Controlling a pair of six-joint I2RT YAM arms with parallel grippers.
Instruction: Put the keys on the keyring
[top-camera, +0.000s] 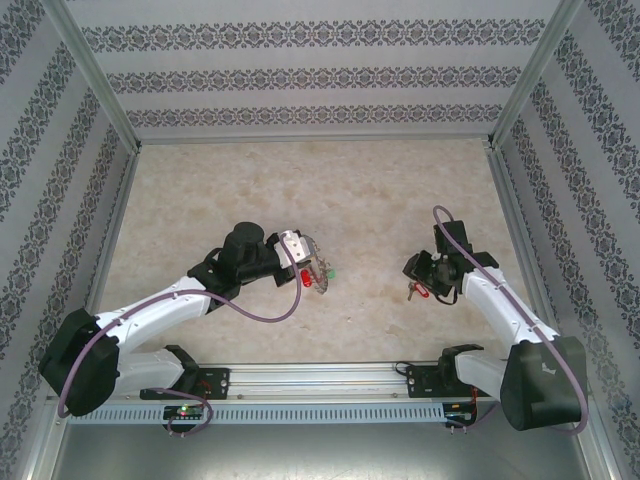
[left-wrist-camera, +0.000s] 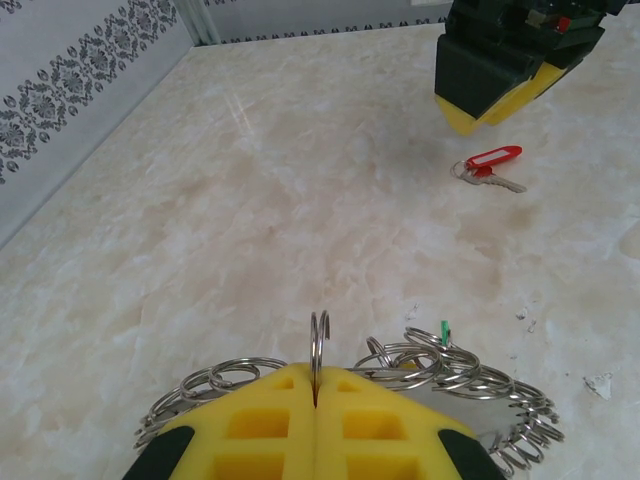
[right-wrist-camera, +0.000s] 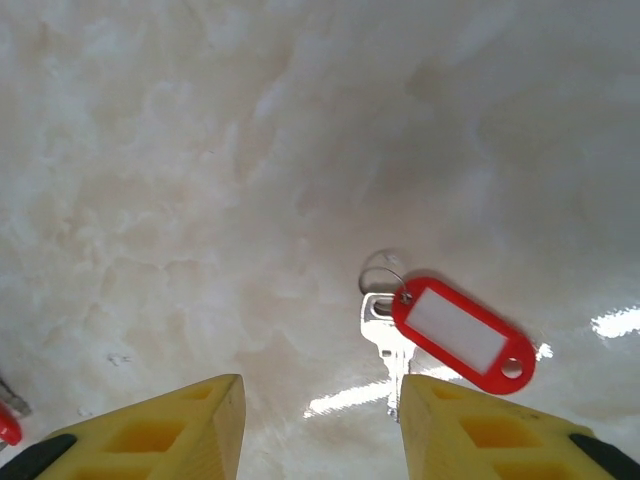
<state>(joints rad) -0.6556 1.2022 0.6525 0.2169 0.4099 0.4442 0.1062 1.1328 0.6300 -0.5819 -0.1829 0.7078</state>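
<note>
While the left gripper (left-wrist-camera: 316, 395) clamps the keyring (left-wrist-camera: 455, 375), the half-open right gripper (right-wrist-camera: 322, 400) hovers over a red-tagged key (right-wrist-camera: 462, 333), not yet threaded.

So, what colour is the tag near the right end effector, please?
Red tag, clearest from right wrist.

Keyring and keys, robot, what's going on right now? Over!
Left gripper shut on a link of the keyring. Right gripper open over the red-tagged key on the table. Nothing blocking it.
</note>
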